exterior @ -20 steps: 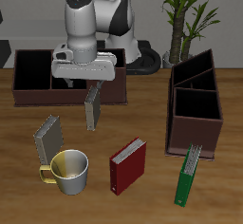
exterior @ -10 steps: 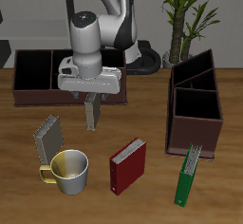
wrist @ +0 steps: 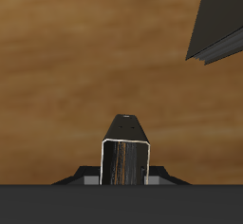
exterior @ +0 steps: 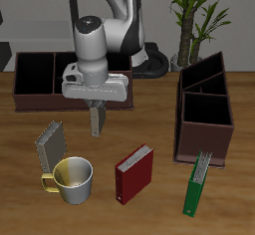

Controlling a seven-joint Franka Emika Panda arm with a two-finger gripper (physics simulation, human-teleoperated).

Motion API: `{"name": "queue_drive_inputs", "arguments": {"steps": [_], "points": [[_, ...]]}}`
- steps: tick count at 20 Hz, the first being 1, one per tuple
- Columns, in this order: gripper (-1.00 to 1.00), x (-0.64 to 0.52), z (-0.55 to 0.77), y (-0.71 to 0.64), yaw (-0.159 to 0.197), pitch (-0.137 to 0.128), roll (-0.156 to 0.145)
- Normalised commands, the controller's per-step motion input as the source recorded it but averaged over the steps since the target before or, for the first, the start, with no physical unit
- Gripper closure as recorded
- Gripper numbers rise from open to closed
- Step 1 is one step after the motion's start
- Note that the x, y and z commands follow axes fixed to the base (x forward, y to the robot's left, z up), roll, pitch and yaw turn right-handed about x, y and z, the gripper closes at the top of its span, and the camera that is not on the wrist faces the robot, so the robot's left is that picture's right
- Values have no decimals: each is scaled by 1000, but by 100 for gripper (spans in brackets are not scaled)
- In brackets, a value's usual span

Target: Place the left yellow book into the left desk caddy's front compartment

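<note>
The left yellow book [exterior: 96,122] stands upright on the table in front of the wide caddy. My gripper [exterior: 97,101] is right above it, and its jaws have closed on the book's top edge from either side. In the wrist view the book's top [wrist: 125,155] fills the space between the fingers. The left desk caddy [exterior: 204,144] is the narrow dark brown box near the table's side edge. Its square compartment lies nearer the table's front edge, with the two triangular ones behind. It stands well apart from the book.
A wide dark brown caddy [exterior: 40,99] stands behind the gripper. A greyer book with hatched page edges [exterior: 50,144] leans by a mug [exterior: 72,180]. A red book [exterior: 133,172] and a green folder [exterior: 199,183] lie near the front edge. A plant [exterior: 197,10] stands at the back.
My gripper has come down onto the top of the yellow book. The book and the other things have not moved.
</note>
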Motion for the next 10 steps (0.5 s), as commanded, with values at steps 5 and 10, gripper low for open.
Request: {"name": "queue_drive_inputs", "arguments": {"steps": [5,10], "points": [[100,30,89,64,2,-2,11],[100,83,335,224,19,-35,7]]}}
